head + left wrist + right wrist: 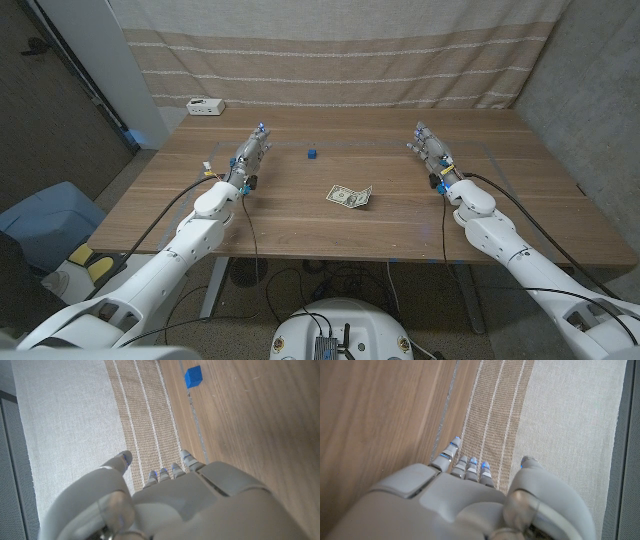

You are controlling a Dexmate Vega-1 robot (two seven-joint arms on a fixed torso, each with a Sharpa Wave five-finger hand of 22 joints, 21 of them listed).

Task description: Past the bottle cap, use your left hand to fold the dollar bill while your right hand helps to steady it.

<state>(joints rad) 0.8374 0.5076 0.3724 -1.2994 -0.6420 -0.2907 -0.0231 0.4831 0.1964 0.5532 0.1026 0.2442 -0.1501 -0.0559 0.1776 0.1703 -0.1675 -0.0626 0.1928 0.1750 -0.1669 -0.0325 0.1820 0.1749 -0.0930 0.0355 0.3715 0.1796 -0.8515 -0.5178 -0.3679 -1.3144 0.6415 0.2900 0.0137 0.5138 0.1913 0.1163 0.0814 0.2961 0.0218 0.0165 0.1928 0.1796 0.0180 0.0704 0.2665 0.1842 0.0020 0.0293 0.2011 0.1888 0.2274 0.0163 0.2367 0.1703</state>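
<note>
The dollar bill (349,196) lies at the frame's centre, below-right of the blue cube (312,154), well apart from the left hand (249,157) and right hand (432,153), both empty, fingers straight.

Wooden table (300,225): dollar bill (349,196) mid-table, blue cube (312,154) beyond it, white box (206,105) far-left corner.

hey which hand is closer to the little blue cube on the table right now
The left. The left hand sits just to the robot's left of the blue cube, about level with it. The right hand waits across the table on the cube's other side, farther off.
</note>
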